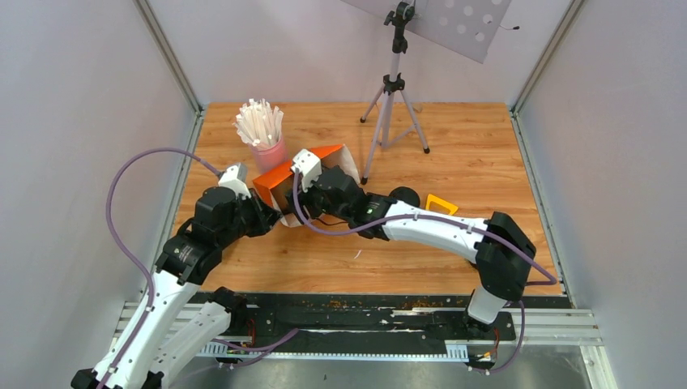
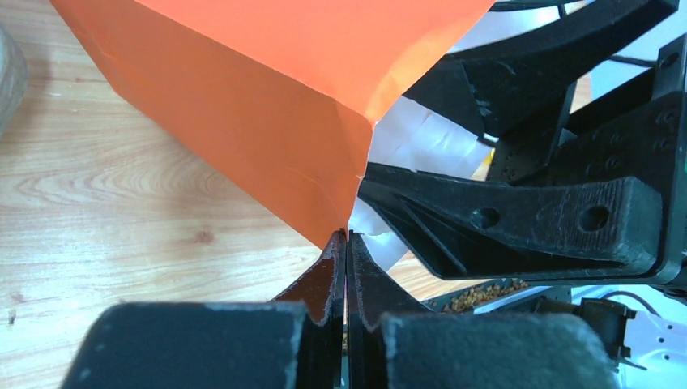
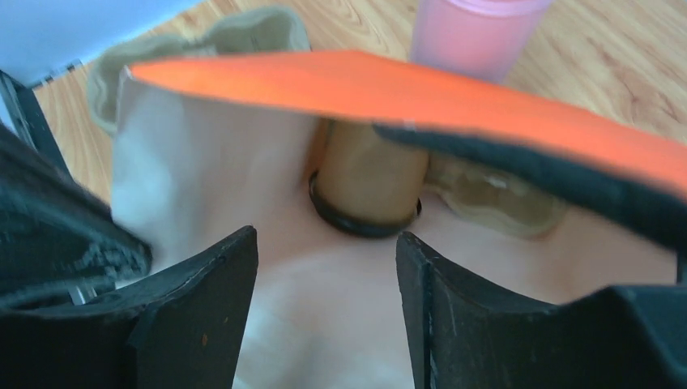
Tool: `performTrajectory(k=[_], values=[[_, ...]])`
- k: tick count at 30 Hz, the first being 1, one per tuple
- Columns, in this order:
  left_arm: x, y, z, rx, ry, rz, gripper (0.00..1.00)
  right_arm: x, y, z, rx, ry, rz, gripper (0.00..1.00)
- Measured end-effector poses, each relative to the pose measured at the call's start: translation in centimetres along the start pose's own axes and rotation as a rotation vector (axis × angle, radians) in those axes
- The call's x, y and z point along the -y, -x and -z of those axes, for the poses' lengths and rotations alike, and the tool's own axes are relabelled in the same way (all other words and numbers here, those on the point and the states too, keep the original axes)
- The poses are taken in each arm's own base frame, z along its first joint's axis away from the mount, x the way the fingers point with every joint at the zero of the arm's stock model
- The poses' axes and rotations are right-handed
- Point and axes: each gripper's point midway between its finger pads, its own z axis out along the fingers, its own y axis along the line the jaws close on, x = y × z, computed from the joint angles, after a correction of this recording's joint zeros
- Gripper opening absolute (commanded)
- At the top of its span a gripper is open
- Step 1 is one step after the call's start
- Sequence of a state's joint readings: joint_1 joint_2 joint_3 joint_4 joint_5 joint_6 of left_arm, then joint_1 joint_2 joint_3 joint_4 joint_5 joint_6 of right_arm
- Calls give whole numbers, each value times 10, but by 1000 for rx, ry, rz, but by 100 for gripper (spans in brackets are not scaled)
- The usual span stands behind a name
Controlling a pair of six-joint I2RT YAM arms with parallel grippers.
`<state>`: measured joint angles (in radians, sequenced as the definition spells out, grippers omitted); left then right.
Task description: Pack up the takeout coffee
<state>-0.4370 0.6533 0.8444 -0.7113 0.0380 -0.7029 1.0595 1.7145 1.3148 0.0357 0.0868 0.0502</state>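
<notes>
We find the takeout coffee lying lid-first at 12 o'clock from the nearer right gripper, jaws apart; the left gripper, closed, apparently pinches the orange bag.

I find my left claw closed on the lower corner of the orange bag over the wooden surface, with the other arm's black fingers just beside it.

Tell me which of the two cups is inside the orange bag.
The small brown cup with the black lid, deep inside the orange bag. The pink cup holding white sticks stands outside it on the table.
</notes>
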Motion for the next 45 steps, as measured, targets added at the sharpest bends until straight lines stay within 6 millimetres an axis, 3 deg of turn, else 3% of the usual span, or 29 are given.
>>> performTrajectory(k=[5, 10, 16, 20, 24, 31, 34, 38, 45], values=[[8, 1, -5, -32, -30, -43, 0, 27, -19, 31, -63, -42, 28, 61], [31, 2, -8, -58, -149, -78, 0, 51, -13, 69, -92, -79, 76, 58], [65, 3, -5, -79, -331, -120, 0, 43, -10, 104, -130, -55, 94, 59], [64, 1, -4, -82, -332, -134, 0, 38, -7, 114, -126, -34, 80, 59], [41, -7, -5, -117, -211, -129, 1, 36, -13, 105, -144, -35, 60, 57], [16, -6, 5, -134, -51, -116, 6, 34, -38, 58, -228, -40, 35, 55], [8, -6, 6, -142, 2, -95, 20, 32, -46, 48, -253, -36, 38, 54], [1, 0, 12, -123, 76, -48, 33, 26, -42, 44, -246, -23, 39, 53], [-2, 15, 24, -31, 121, 49, 46, 14, -27, 32, -215, 9, 23, 53]])
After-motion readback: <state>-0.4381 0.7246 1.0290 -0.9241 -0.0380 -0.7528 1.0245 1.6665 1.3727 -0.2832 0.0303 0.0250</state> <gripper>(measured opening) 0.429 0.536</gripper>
